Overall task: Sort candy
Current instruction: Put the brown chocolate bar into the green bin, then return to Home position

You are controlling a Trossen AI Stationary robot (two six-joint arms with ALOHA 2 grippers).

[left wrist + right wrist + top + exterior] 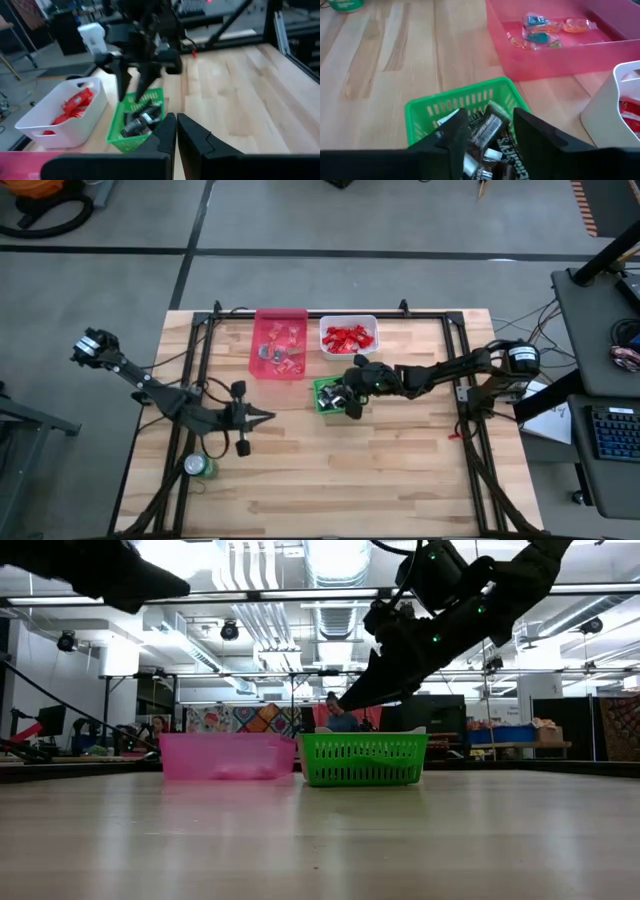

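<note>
Dark black-and-silver candy (pixel 489 131) lies heaped in the green basket (pixel 322 387). Red-wrapped candy (pixel 348 337) fills the white bin (pixel 372 322). A few teal and orange sweets (pixel 540 31) lie in the pink bin (pixel 262 330). My right gripper (pixel 490 117) is open and hangs just above the green basket, its fingers pointing down and nothing between them; the left wrist view shows it the same way (pixel 134 95). My left gripper (pixel 268 418) is shut and empty, held above the table left of the basket.
A green round can (pixel 199 467) stands near the table's near left corner. The three bins sit together at the far middle of the table. A black frame (pixel 200 350) runs along the table's edges. Bare wood (pixel 400 470) spreads over the near and right parts.
</note>
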